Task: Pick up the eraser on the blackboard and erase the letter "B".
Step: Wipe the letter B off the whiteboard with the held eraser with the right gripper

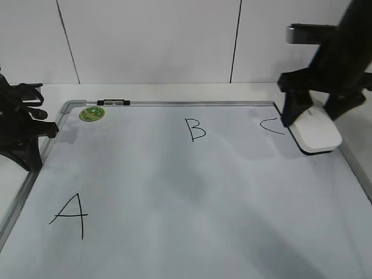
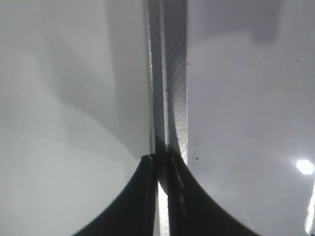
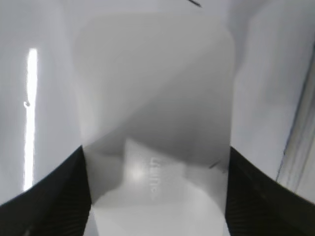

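Note:
The blackboard (image 1: 174, 192) is a white board with a silver frame that lies flat and fills the table. The letter "B" (image 1: 196, 129) is drawn near its top middle. The white eraser (image 1: 317, 135) is held in the air above the board's right edge, just right of the "C" (image 1: 270, 125). My right gripper (image 1: 311, 116) straddles the eraser, and in the right wrist view its two black fingers (image 3: 156, 152) press flush on both sides of the eraser (image 3: 157, 98). My left gripper (image 1: 49, 131) is shut and empty at the board's left frame (image 2: 172, 73), its fingertips (image 2: 160, 160) just above it.
A larger "A" (image 1: 70, 214) is at the board's lower left. A round green sticker (image 1: 91, 114) and a black-and-silver clip (image 1: 113, 102) sit at the top left of the frame. A white wall stands behind the table.

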Controlling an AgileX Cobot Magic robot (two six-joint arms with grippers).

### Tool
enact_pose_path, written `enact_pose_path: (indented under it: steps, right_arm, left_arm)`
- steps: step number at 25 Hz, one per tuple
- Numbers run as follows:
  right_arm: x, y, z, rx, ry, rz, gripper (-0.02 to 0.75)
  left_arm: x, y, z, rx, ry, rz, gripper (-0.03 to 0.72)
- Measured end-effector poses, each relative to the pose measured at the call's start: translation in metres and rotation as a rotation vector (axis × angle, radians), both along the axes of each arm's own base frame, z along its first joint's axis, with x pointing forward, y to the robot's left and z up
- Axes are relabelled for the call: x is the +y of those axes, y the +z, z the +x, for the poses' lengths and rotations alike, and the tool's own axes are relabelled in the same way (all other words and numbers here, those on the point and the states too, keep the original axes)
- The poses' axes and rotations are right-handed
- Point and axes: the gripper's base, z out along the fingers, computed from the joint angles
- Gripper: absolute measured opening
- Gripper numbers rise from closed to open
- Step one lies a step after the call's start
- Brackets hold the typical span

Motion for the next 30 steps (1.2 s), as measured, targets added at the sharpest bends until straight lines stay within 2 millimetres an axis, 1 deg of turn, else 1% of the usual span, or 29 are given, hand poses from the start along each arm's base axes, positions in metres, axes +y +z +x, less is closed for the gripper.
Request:
enact_pose_path:
  steps: [1, 3, 4, 7, 8, 9, 11, 16, 21, 27, 30]
  right_arm:
    - [0.012, 0.001, 0.008, -0.018, 0.030, -0.012, 0.537]
    - [0.033, -0.007, 0.026, -0.036, 0.077, -0.035, 0.537]
    - [0.045, -0.007, 0.034, -0.055, 0.100, -0.035, 0.537]
    - [0.075, -0.021, 0.057, -0.079, 0.149, -0.031, 0.537]
    - [0.083, -0.022, 0.063, -0.095, 0.161, -0.026, 0.537]
    - [0.090, -0.028, 0.069, -0.095, 0.171, -0.026, 0.537]
    - [0.100, -0.035, 0.082, -0.117, 0.178, -0.020, 0.537]
    - [0.111, -0.062, 0.104, -0.117, 0.182, -0.018, 0.535]
    - [0.116, -0.091, 0.115, -0.091, 0.184, -0.028, 0.534]
    - [0.117, -0.096, 0.117, -0.080, 0.186, -0.025, 0.534]
    - [0.122, -0.096, 0.115, -0.078, 0.197, -0.026, 0.534]
  left_arm:
    - [0.000, 0.000, 0.000, 0.002, 0.000, 0.000, 0.020]
    - [0.000, 0.000, 0.000, 0.004, 0.000, 0.000, 0.020]
    - [0.000, 0.000, 0.000, 0.005, -0.001, 0.000, 0.020]
    - [0.000, 0.000, -0.001, 0.007, -0.001, 0.000, 0.020]
    - [0.000, 0.000, -0.001, 0.007, -0.001, 0.000, 0.020]
    - [0.000, 0.000, -0.001, 0.007, -0.001, 0.000, 0.020]
    - [0.000, 0.000, -0.001, 0.007, -0.001, 0.000, 0.020]
    - [0.000, 0.000, -0.001, 0.009, 0.000, -0.002, 0.019]
    - [0.000, 0.000, -0.001, 0.009, 0.000, -0.002, 0.019]
    - [0.000, -0.001, -0.001, 0.011, 0.000, -0.001, 0.019]
    - [0.000, -0.001, -0.001, 0.011, 0.000, -0.001, 0.019]
